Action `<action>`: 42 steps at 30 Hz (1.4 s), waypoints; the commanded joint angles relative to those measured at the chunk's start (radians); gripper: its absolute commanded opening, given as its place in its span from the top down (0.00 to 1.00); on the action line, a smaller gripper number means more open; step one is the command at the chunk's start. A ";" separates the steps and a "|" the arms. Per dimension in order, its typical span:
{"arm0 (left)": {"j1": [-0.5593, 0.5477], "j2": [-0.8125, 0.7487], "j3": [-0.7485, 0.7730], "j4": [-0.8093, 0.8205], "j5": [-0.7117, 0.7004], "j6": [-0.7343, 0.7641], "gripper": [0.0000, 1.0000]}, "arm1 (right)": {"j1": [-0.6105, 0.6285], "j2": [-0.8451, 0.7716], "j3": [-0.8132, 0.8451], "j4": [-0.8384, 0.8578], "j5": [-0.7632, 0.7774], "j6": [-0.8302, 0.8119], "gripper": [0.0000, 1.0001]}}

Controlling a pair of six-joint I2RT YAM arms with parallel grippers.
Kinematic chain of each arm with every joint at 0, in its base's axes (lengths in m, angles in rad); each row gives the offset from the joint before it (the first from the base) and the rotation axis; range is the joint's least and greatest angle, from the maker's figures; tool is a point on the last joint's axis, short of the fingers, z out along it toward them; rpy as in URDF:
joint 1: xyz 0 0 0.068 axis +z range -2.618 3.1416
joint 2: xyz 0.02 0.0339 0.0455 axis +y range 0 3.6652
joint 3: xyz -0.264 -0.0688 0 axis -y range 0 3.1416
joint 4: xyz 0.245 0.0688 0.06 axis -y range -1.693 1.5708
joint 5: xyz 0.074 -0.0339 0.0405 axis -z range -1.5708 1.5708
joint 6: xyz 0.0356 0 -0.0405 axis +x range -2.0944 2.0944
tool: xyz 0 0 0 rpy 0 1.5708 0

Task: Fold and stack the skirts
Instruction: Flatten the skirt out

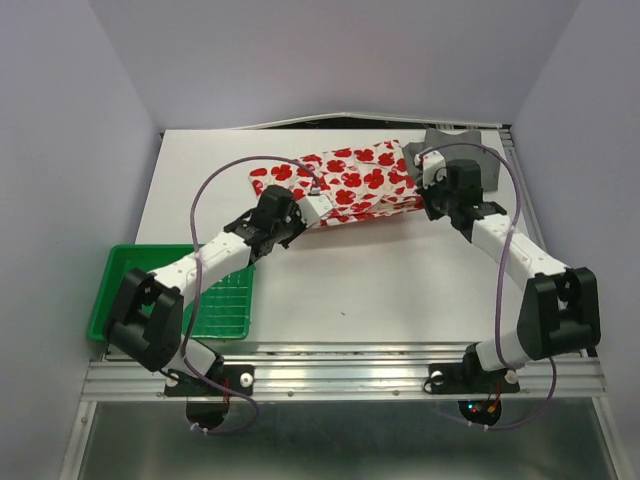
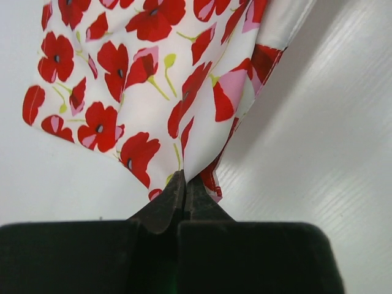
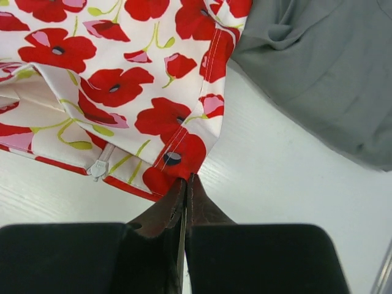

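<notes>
Closest to the lenses, the left hand (image 2: pixel 184 187) is clamped shut on a bunched fold at the edge of the white cloth skirt printed with red poppies (image 2: pixel 141 73). The right hand (image 3: pixel 187 184) is pinched shut on that skirt's stitched corner, a little way along the hem from a zip pull (image 3: pixel 98 168). That skirt lies spread between the two hands at the far middle of the white tabletop (image 1: pixel 380 280), its right end touching the plain dark grey cloth skirt (image 3: pixel 318 73) crumpled at the far right. A green plastic tray (image 1: pixel 120 262) sits well apart at the near left. Both garments look light, limp and smooth. Lifted, the printed one will likely sag between the grips and could slip from a shallow pinch, so its doubled, seamed corners seem the firmest holds.
</notes>
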 commanded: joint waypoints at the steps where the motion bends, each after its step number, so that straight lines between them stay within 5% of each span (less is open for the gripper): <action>1: -0.041 -0.057 -0.031 -0.112 0.076 -0.004 1.00 | -0.020 -0.100 -0.091 -0.061 0.078 -0.110 0.99; 9: -0.214 -0.094 -0.089 -0.176 0.114 -0.004 1.00 | -0.020 -0.200 -0.179 -0.259 -0.030 -0.273 0.99; 13: -0.302 -0.115 -0.083 -0.208 0.126 -0.029 0.91 | -0.020 -0.257 -0.211 -0.328 -0.078 -0.364 0.98; 14: -0.317 -0.119 -0.074 -0.219 0.134 -0.034 0.83 | -0.020 -0.266 -0.210 -0.362 -0.095 -0.388 0.95; 16: -0.354 -0.134 -0.066 -0.251 0.153 -0.044 0.65 | -0.020 -0.290 -0.190 -0.435 -0.168 -0.464 0.61; 17: -0.360 -0.139 -0.051 -0.294 0.168 -0.041 0.47 | -0.020 -0.299 -0.177 -0.519 -0.191 -0.486 0.53; 18: -0.365 -0.152 -0.043 -0.312 0.197 -0.038 0.40 | -0.020 -0.319 -0.159 -0.552 -0.224 -0.524 0.40; 22: -0.365 -0.220 -0.013 -0.395 0.258 -0.020 0.26 | -0.020 -0.384 -0.137 -0.595 -0.196 -0.543 0.28; 24: -0.365 -0.247 0.017 -0.411 0.268 -0.021 0.23 | -0.020 -0.389 -0.124 -0.568 -0.176 -0.529 0.28; 27: -0.342 -0.277 0.049 -0.360 0.219 -0.075 0.22 | -0.020 -0.295 -0.049 -0.496 -0.166 -0.398 0.44; 30: -0.268 -0.162 0.110 -0.349 0.216 -0.106 0.33 | -0.020 -0.107 0.085 -0.474 -0.191 -0.243 0.56; 36: -0.198 0.042 0.175 -0.308 0.145 -0.135 0.43 | -0.020 0.212 0.257 -0.472 -0.206 -0.192 0.62; 42: -0.198 0.168 0.196 -0.302 0.110 -0.135 0.47 | -0.020 0.345 0.260 -0.469 -0.167 -0.204 0.65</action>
